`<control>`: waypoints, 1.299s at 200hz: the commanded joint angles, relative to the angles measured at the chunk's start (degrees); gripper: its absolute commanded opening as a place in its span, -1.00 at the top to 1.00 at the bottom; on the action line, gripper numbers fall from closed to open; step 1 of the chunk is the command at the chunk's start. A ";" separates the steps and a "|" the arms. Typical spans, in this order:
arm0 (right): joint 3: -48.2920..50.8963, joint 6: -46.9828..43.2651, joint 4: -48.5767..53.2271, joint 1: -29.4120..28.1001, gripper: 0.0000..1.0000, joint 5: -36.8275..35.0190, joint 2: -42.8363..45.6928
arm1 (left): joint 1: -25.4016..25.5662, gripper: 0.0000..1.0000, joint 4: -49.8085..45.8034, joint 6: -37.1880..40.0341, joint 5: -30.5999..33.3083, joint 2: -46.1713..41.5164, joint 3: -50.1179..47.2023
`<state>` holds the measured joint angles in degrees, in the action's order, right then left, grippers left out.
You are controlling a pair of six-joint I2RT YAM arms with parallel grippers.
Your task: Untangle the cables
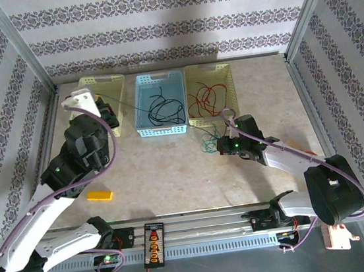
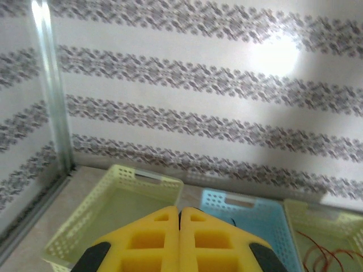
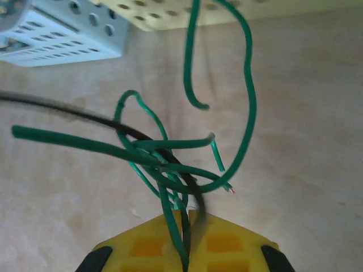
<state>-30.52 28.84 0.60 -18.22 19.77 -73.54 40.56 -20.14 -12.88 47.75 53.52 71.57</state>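
Observation:
A knot of green cables [image 3: 142, 148] [image 1: 208, 145] hangs just above the table in front of the baskets, and my right gripper [image 3: 189, 212] [image 1: 223, 145] is shut on its strands. One black cable [image 3: 85, 115] runs through that knot and stretches left, over the blue basket, to my left gripper [image 1: 107, 107]. The left gripper [image 2: 180, 211] is shut above the left yellow basket [image 2: 85, 215], with a dark sliver of the black cable between its tips. Loose black cables [image 1: 165, 108] lie in the blue basket [image 1: 156, 79]. Red cables [image 1: 207, 98] lie in the right yellow basket [image 1: 209, 71].
Three baskets stand in a row at the back of the table, close to the patterned wall. A small yellow block [image 1: 100, 196] lies on the table near the left arm. A black device [image 1: 154, 244] with a red lead sits on the front rail.

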 commanded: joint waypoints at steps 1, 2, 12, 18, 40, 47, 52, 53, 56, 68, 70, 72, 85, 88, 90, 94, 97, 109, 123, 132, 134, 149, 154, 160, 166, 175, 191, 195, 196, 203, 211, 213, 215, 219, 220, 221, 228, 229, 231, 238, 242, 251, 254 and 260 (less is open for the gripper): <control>1.82 2.66 3.19 2.95 0.98 -0.40 -0.61 | -1.44 1.00 4.75 4.44 5.58 -3.05 2.09; 1.84 2.69 3.18 3.11 0.98 -0.37 -0.67 | -1.44 1.00 4.84 4.62 5.59 -3.10 2.17; 2.11 3.10 3.07 3.99 0.98 0.04 -1.11 | -1.53 1.00 5.90 6.41 4.39 -3.37 3.00; 2.21 3.29 3.05 4.36 0.98 0.18 -1.26 | -1.48 1.00 6.16 6.97 3.36 -3.37 3.64; 2.31 3.89 3.51 4.93 0.98 -1.24 -1.78 | -1.45 1.00 6.00 8.11 -1.24 -2.49 6.51; 2.42 4.38 3.89 5.21 0.98 -2.17 -1.82 | -1.48 1.00 6.15 8.97 -1.47 -1.98 7.62; 2.44 4.78 4.30 5.44 0.98 -2.81 -1.90 | -1.45 1.00 6.17 9.73 -1.38 -1.62 8.53; 2.51 4.84 4.31 5.50 0.98 -2.89 -1.93 | -1.44 1.00 6.17 9.90 -1.36 -1.55 8.73; 2.68 5.08 4.36 5.66 0.98 -3.04 -1.96 | -1.47 1.00 6.28 10.61 -1.08 -1.33 9.29; 3.16 6.17 4.36 6.41 0.98 -3.81 -1.89 | -1.49 1.00 8.00 13.46 0.68 -0.72 10.99; 3.27 6.34 4.24 6.52 0.98 -3.69 -1.81 | -1.50 1.00 8.41 13.95 0.95 -0.66 11.27; 3.41 6.43 4.06 6.68 0.98 -3.56 -1.86 | -1.52 1.00 8.95 14.62 1.14 -0.64 11.41; 3.85 7.57 3.76 7.02 0.97 -3.63 -1.65 | -1.49 1.00 12.80 18.71 2.33 -0.39 12.41; 3.89 7.85 3.72 6.97 0.97 -3.74 -1.61 | -1.50 1.00 13.41 19.59 2.48 -0.35 12.79; 3.89 7.95 3.71 6.97 0.98 -3.77 -1.57 | -1.46 1.00 13.87 20.03 2.47 -0.26 13.04; 3.92 8.18 3.71 6.98 0.98 -3.86 -1.48 | -1.45 1.00 14.53 21.04 2.47 -0.04 13.61; 3.99 8.16 3.71 6.98 0.98 -3.86 -1.47 | -1.44 1.00 14.90 21.72 2.40 0.20 13.98; 4.18 8.78 3.64 6.98 0.98 -4.33 -1.20 | -1.46 1.00 15.87 23.82 1.72 1.06 16.01; 4.65 9.55 3.20 7.12 0.98 -4.87 -0.73 | -1.49 1.00 17.85 25.68 1.45 2.02 17.90; 4.77 9.65 2.87 7.14 0.98 -4.93 -0.47 | -1.45 1.00 18.83 26.36 -0.20 2.86 18.97; 4.84 9.66 2.84 7.19 0.98 -4.99 -0.40 | -1.47 1.00 18.83 26.40 -0.66 3.12 19.35; 5.22 9.66 2.60 7.23 0.98 -4.85 0.25 | -1.49 1.00 16.31 25.32 -3.14 5.72 23.08; 5.30 9.53 2.48 7.23 0.98 -4.67 0.51 | -1.45 1.00 15.18 24.78 -4.47 6.84 24.48; 5.31 9.32 2.41 7.26 0.98 -4.38 0.78 | -1.45 1.00 13.65 23.75 -6.12 8.23 26.16; 5.32 9.09 2.31 7.23 0.98 -3.93 1.17 | -1.49 1.00 12.05 22.77 -7.98 9.59 27.97; 5.31 8.59 2.28 7.28 0.98 -3.16 1.74 | -1.44 1.00 9.98 21.60 -10.07 11.77 30.93; 5.22 7.55 1.66 7.17 0.98 -1.18 3.14 | -1.49 1.00 8.28 21.25 -12.35 15.52 35.61; 5.17 7.25 1.67 7.15 0.98 -0.60 3.49 | -1.49 1.00 8.42 21.67 -12.66 16.34 36.63; 5.19 7.18 1.63 7.10 0.98 -0.47 3.58 | -1.51 1.00 8.48 21.72 -12.76 16.52 36.84; 4.97 6.67 1.55 6.92 0.98 0.41 4.10 | -1.53 1.00 8.99 22.48 -13.34 17.82 38.48; 4.71 6.06 1.43 6.73 0.98 1.59 4.71 | -1.53 1.00 9.62 23.45 -13.86 19.33 40.51; 4.67 5.92 1.42 6.67 0.98 1.83 4.83 | -1.53 1.00 9.67 23.61 -13.96 19.76 41.09; 4.55 5.78 1.51 6.63 0.98 2.04 4.97 | -1.53 1.00 9.68 23.78 -14.30 20.24 41.65; 4.35 5.58 1.58 6.53 0.98 2.58 5.19 | -1.53 1.00 9.64 24.08 -14.70 21.16 42.79; 4.34 5.55 1.63 6.44 0.98 2.70 5.26 | -1.53 1.00 9.62 24.15 -14.83 21.40 43.13; 4.29 5.45 1.61 6.44 0.97 2.85 5.34 | -1.58 1.00 9.61 24.27 -14.94 21.51 43.53; 3.94 5.09 1.62 6.22 0.98 3.65 5.71 | -1.62 1.00 9.36 24.99 -15.65 23.24 45.96; 3.92 5.04 1.65 6.20 0.98 3.76 5.70 | -1.62 1.00 9.34 25.09 -15.70 23.53 46.26; 3.79 4.97 1.65 6.07 0.98 3.91 5.78 | -1.62 1.00 9.33 25.27 -15.85 23.99 46.92; 3.53 4.70 1.61 5.76 0.98 4.63 6.18 | -1.75 1.00 9.26 25.69 -16.44 25.58 49.07; 3.34 4.56 1.66 5.57 0.97 4.95 6.33 | -1.86 1.00 9.18 25.95 -16.66 26.56 50.36; 3.03 4.24 1.84 5.07 0.98 5.51 6.60 | -2.05 1.00 8.75 26.50 -17.16 28.62 53.09; 2.86 4.19 1.88 4.92 0.98 5.66 6.69 | -2.12 1.00 8.64 26.55 -17.28 29.30 53.93; 2.72 4.04 1.94 4.58 0.97 5.92 6.87 | -2.21 1.00 8.39 26.59 -17.46 30.42 55.45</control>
<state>-26.20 35.14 1.76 -12.40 22.35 -67.90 39.59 -10.72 11.03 33.21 81.38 120.46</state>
